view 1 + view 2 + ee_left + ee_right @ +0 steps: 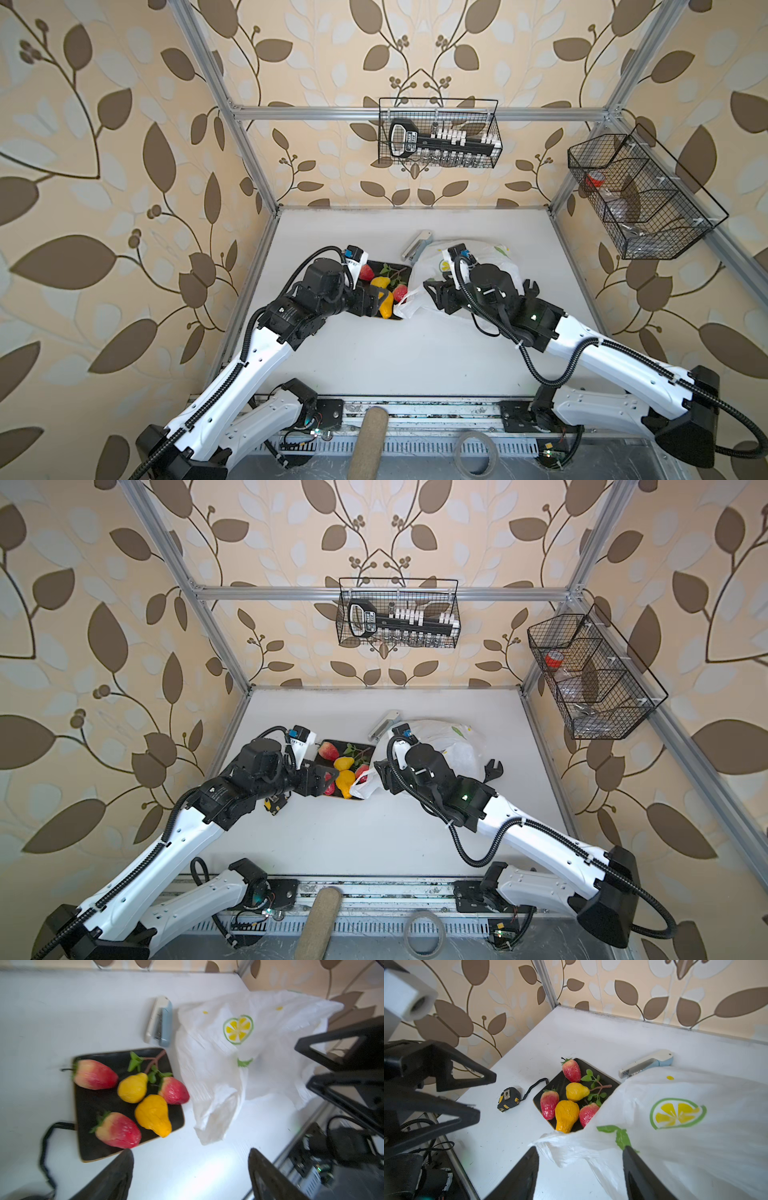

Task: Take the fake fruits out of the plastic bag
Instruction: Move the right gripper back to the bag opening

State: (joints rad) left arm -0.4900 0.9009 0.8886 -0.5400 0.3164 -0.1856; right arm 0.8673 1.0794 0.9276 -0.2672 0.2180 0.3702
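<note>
Directly ahead of the left gripper (189, 1153), whose fingers stand wide apart, five glossy, ridged plastic fake fruits (118, 1129) lie on a dark square plate (87, 1147). Just beside the plate slumps the thin, crinkly white plastic bag (228, 1064) with its lemon print. The three red strawberries (95, 1074) turn their leafy caps away from it, and the orange pear (153, 1114) points its narrow end back toward the grippers. The right gripper (580, 1149), fingers apart, has the bag's film lying loose between them, not pinched.
</note>
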